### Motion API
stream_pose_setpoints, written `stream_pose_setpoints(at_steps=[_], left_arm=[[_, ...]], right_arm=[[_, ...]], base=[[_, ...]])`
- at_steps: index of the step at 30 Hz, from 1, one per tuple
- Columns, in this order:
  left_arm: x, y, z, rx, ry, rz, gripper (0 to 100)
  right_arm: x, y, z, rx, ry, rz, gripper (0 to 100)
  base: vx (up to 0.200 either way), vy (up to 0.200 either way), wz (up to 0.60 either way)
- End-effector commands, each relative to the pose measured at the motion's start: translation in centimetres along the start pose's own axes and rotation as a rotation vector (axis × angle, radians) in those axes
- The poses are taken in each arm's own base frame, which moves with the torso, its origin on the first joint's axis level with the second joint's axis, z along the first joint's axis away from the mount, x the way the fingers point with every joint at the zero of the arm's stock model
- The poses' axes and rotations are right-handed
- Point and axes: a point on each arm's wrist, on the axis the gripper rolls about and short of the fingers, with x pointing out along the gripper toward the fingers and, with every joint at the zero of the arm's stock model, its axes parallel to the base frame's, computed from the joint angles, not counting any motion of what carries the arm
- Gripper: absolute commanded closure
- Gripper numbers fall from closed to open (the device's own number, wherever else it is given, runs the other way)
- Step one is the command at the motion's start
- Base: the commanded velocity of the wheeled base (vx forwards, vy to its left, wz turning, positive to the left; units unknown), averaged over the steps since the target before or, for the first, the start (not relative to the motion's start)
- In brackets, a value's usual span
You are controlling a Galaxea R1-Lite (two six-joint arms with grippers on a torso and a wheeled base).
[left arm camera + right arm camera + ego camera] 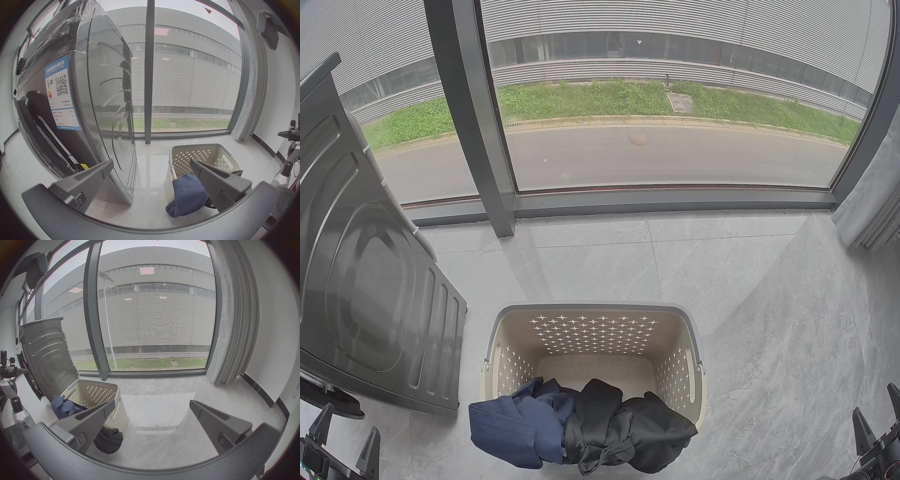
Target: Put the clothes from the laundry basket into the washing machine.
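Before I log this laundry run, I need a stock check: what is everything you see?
cream perforated plastic laundry basket: one, cream, on the grey tiled floor.
navy blue cloth garment: one, navy, draped over the basket's near rim, left part.
black cloth garment: one, black, draped over the near rim, right part.
dark grey metal washing machine: one, dark grey, left of the basket.
light grey pleated curtain: one, light grey, far right.
left gripper: one, black, open, low left.
right gripper: one, black, open, low right.

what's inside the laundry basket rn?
A blue garment and a black garment are bunched at the near end of the laundry basket, both spilling over its near rim. The far half shows bare bottom. Anything beneath the two garments is covered.
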Motion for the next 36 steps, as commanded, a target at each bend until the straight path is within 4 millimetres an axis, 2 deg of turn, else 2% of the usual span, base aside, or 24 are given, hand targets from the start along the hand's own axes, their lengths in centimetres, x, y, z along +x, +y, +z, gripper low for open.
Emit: stream_pose_setpoints(at_steps=[1, 4, 17, 36], left_arm=[[0.04, 0.01, -0.48, 0.0, 0.007, 0.001, 0], [0.04, 0.01, -0.48, -0.002, 0.007, 0.001, 0], [0.04, 0.01, -0.48, -0.002, 0.007, 0.001, 0], [0.04, 0.01, -0.48, -0.005, 0.007, 0.001, 0]], right_arm=[[0.1, 0.0, -0.49, 0.0, 0.014, 0.001, 0], [0.1, 0.0, -0.49, 0.0, 0.014, 0.001, 0], [0.09, 0.0, -0.5, 0.0, 0.012, 0.001, 0], [0.09, 0.0, -0.5, 0.0, 0.012, 0.001, 0]], base=[[0.2, 0.0, 0.0], [0.0, 0.0, 0.0], [0.2, 0.0, 0.0], [0.0, 0.0, 0.0]])
